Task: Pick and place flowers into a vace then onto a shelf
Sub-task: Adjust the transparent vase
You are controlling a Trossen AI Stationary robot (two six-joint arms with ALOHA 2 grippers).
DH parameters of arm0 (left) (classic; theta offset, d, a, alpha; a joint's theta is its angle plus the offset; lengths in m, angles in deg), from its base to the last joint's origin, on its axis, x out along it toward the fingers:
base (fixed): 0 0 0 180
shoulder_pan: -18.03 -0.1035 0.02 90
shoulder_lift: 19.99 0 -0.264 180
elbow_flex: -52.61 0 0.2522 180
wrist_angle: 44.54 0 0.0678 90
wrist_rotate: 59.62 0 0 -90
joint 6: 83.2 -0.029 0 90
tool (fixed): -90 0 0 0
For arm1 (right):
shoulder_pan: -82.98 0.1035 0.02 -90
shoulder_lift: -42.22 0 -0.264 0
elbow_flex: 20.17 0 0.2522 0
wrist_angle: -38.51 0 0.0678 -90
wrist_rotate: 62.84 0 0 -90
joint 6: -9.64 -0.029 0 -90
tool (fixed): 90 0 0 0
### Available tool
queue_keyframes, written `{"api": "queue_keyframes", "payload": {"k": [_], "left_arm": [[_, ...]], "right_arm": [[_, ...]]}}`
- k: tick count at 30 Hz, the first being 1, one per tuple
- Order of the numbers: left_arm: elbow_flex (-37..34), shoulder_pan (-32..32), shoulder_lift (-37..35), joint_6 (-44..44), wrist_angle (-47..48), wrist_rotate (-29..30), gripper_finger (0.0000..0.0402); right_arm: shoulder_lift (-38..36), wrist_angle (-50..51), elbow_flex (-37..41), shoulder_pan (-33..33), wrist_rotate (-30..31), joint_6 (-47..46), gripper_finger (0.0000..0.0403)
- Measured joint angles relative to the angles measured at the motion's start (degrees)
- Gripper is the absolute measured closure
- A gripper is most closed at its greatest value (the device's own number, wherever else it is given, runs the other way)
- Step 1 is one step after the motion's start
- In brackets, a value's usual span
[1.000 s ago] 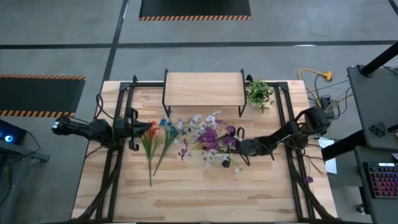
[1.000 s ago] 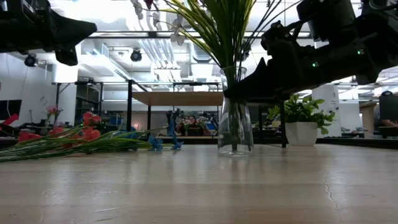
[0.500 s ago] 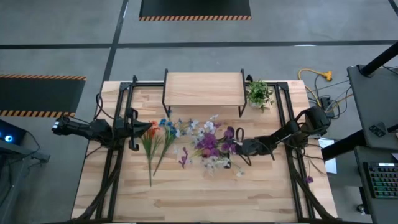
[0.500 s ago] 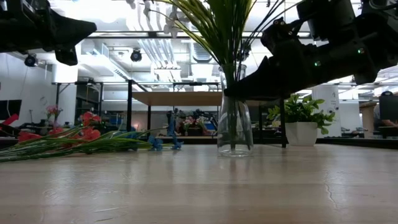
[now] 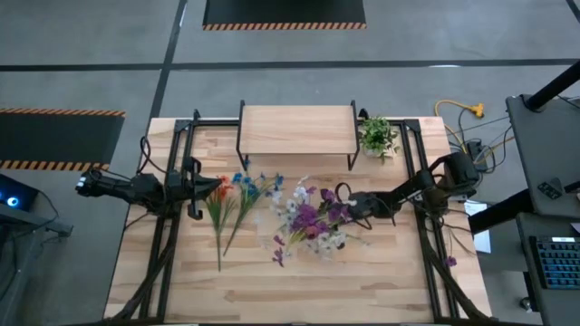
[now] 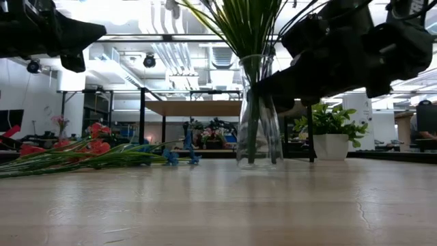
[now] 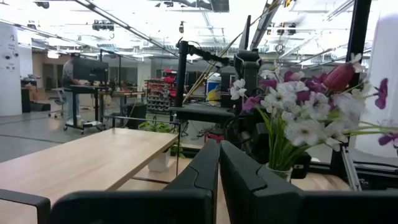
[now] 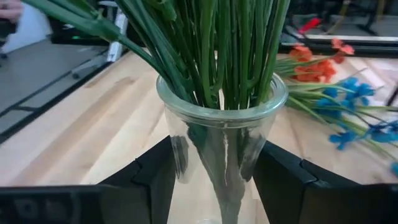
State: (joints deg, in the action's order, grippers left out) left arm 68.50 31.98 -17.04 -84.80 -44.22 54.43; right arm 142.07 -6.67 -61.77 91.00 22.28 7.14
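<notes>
A grey concrete floor (image 5: pixel 91 54) surrounds the wood-plank table (image 5: pixel 272 281), with 2 black mats edged in orange-black hazard stripes at the top centre (image 5: pixel 283 13) and the left (image 5: pixel 54 138). A grey desk (image 5: pixel 544 154) carrying a keyboard (image 5: pixel 555 263) stands at the right edge, and bright ceiling lights (image 6: pixel 147 60) hang in the hall behind.

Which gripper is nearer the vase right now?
The right gripper: its fingers sit on either side of the vase. The left gripper waits at the table's left side, beyond the loose flowers.

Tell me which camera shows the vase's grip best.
Right wrist view: the right pincer has a finger on each side of the vase. The low view shows the vase side-on, its neck partly behind the arm. The high view hides it under blossoms. Left wrist view: only its rim.
</notes>
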Motion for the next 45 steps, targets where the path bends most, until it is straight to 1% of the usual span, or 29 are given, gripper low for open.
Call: {"api": "queue_keyframes", "payload": {"k": [6, 13, 16, 19, 22, 25, 29, 33, 41, 45], "left_arm": [[0.0, 0.0, -0.1, 0.2, -0.1, 0.0, 0.0402], [0.0, 0.0, 0.0, 1.3, 0.0, 0.0, 0.0401], [0.0, 0.0, -0.1, 1.3, -0.1, 0.0, 0.0402], [0.0, 0.0, 0.0, 1.3, -0.1, 0.0, 0.0401], [0.0, 0.0, 0.0, 1.3, -0.1, 0.0, 0.0401], [0.0, 0.0, -0.1, 1.4, -0.1, 0.0, 0.0402], [0.0, 0.0, 0.0, 1.4, -0.1, 0.0, 0.0402], [0.0, 0.0, -0.1, 1.4, -0.1, 0.0, 0.0402], [0.0, 0.0, 0.0, 1.5, -0.2, 0.0, 0.0402], [0.0, 0.0, -0.1, 1.7, -0.3, 0.0, 0.0402]], "right_arm": [[0.0, -0.2, 0.0, -3.3, -7.7, 4.4, 0.0238], [0.0, -0.4, -0.8, -7.4, -19.6, 7.5, 0.0227], [0.0, 0.0, -1.3, -8.6, -22.0, 9.4, 0.0231], [0.0, 0.6, -1.8, -9.8, -26.8, 11.1, 0.0235], [0.0, 3.3, -2.7, -10.6, -30.1, 11.5, 0.0235], [0.0, 8.7, -3.9, -11.2, -30.5, 13.0, 0.0231], [-0.2, 14.5, -5.5, -11.6, -32.1, 17.5, 0.0232], [-0.1, 15.6, -6.3, -11.9, -34.7, 17.8, 0.0233], [-0.1, 15.6, -6.3, -12.4, -34.7, 18.0, 0.0230], [-0.1, 15.8, -6.3, -12.7, -34.7, 17.2, 0.0220]]}}
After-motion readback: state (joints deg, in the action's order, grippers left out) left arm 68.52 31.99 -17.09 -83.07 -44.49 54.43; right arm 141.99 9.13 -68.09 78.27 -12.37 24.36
